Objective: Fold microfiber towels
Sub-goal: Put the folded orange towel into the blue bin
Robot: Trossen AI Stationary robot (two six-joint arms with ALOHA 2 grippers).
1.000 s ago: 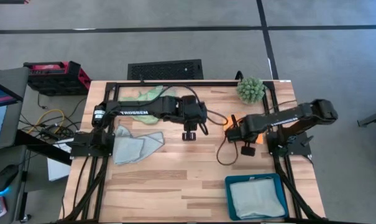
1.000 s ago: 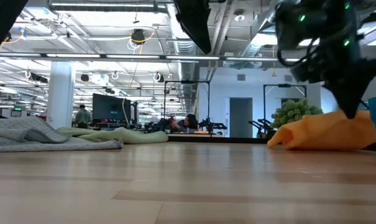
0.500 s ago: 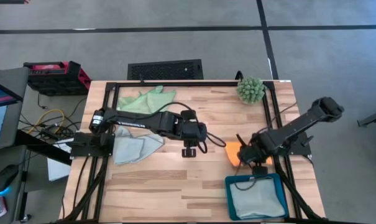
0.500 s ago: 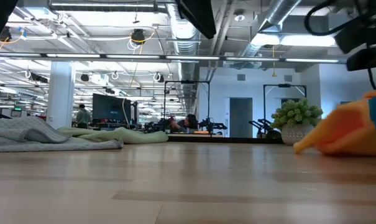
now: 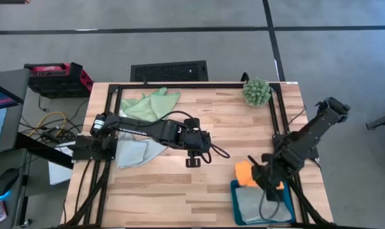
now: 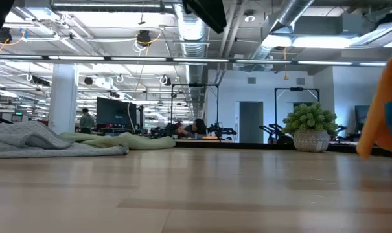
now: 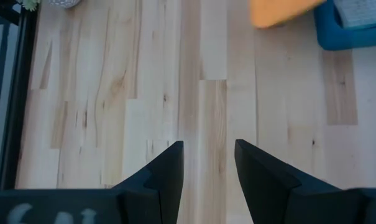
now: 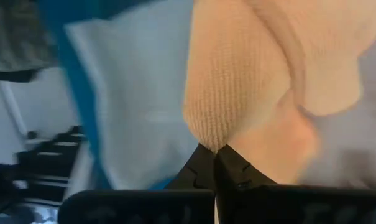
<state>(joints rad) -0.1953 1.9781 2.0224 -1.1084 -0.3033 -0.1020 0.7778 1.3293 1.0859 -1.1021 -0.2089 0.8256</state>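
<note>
A: Orange towel: where is it, and what has hold of it?

B: The right end effector is pinched tight on it. In the right wrist view the two dark fingers meet on a bunched fold of the orange towel, which hangs from them. From above, it is at the upper left corner of the teal tray, partly over the rim and partly over the tabletop.

A: Anything in the tray already?

B: A pale blue-grey towel lies flat inside it, under and just beside the right end effector.

A: And the left end effector?

B: The left end effector is near the middle of the tabletop with its fingers spread apart and nothing between them; mostly bare wood shows past them in the left wrist view. It is well apart from the orange towel.

A: The other cloths?

B: A light green towel lies rumpled at the far left corner of the tabletop. A pale blue-grey towel lies crumpled at the left edge, partly under the left arm. Neither touches an end effector. The spiky green plant stands at the far right corner.
</note>
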